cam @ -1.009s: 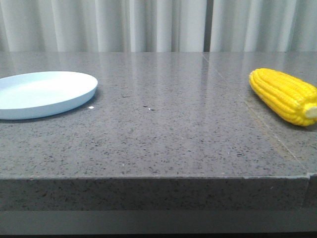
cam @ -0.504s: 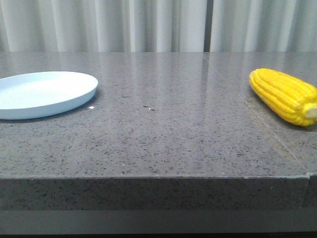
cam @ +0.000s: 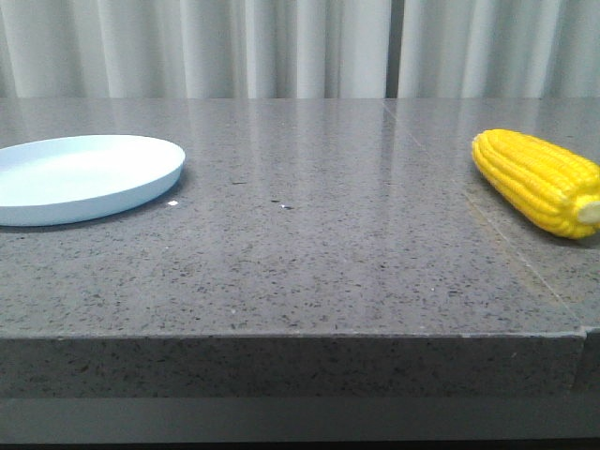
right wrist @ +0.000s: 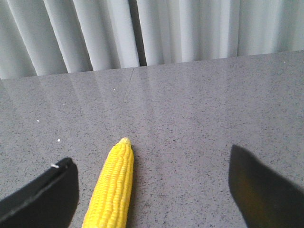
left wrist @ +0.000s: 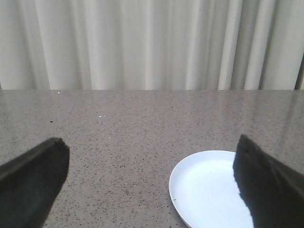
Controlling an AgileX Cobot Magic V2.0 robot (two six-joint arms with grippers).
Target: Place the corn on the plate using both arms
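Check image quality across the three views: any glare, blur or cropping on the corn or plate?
Front view: sharp, curtain light reflects off the table; corn and plate each cropped at the frame edge. Left wrist view: plate in focus, partly behind a dark, soft-edged finger. Right wrist view: corn crisp, cut off by the frame edge; fingers blurred.

This looks like a staged test or lab setup more than a lived-in kitchen. A thick grey speckled stone table (cam: 309, 262) with a seam running across its right part fills the scene, and pale pleated curtains (cam: 281, 47) close off the whole far side. On the table lie only a plastic plate (cam: 84, 178) at left and a corn (cam: 539, 183) cob at right.
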